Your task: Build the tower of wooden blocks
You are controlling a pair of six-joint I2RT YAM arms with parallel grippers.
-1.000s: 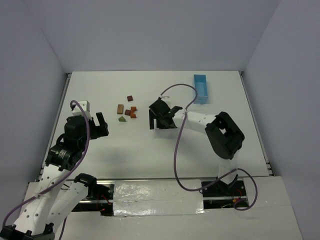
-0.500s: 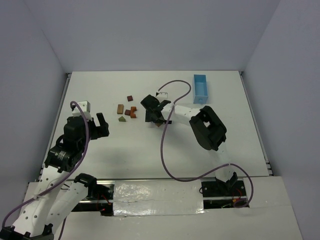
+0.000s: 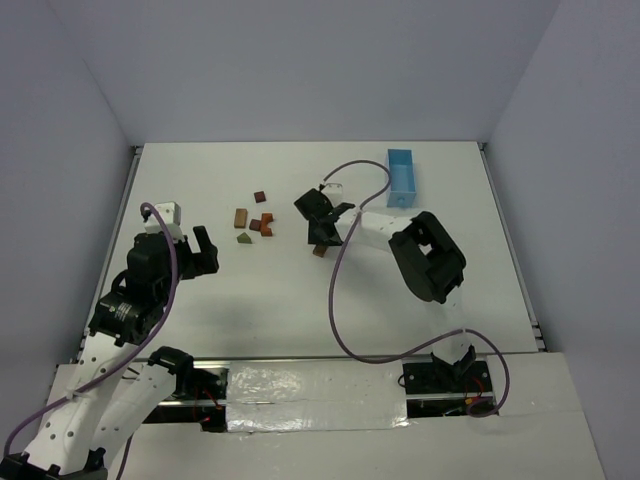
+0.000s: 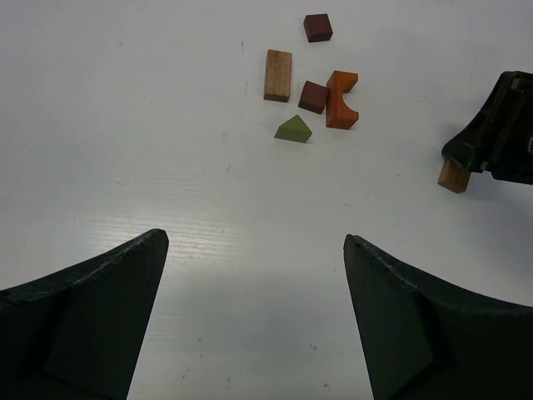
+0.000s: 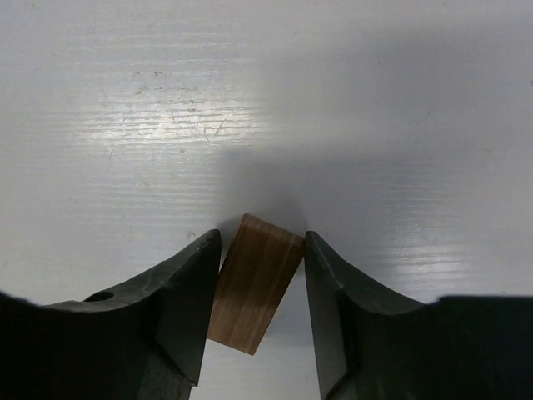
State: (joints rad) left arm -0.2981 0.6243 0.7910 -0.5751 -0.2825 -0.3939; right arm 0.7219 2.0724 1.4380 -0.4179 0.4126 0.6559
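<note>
The wooden blocks lie loose on the white table: a dark red cube (image 3: 260, 196), a tan rectangle (image 3: 240, 217), an orange arch (image 3: 267, 225) against a brown cube (image 4: 313, 97), and an olive-green triangle (image 3: 244, 238). To their right, my right gripper (image 3: 321, 240) is shut on a brown rectangular block (image 5: 254, 283), which sits tilted between the fingers and rests on the table. My left gripper (image 3: 201, 250) stands open and empty, well to the left of the blocks. No stack shows.
A light-blue rectangular tray (image 3: 402, 177) sits at the back right of the table. The right arm's cable (image 3: 345, 290) loops over the table's middle. White walls close in the table on three sides.
My right gripper has moved slightly toward the back, come down over the brown block and closed on it. The left arm has not moved.
</note>
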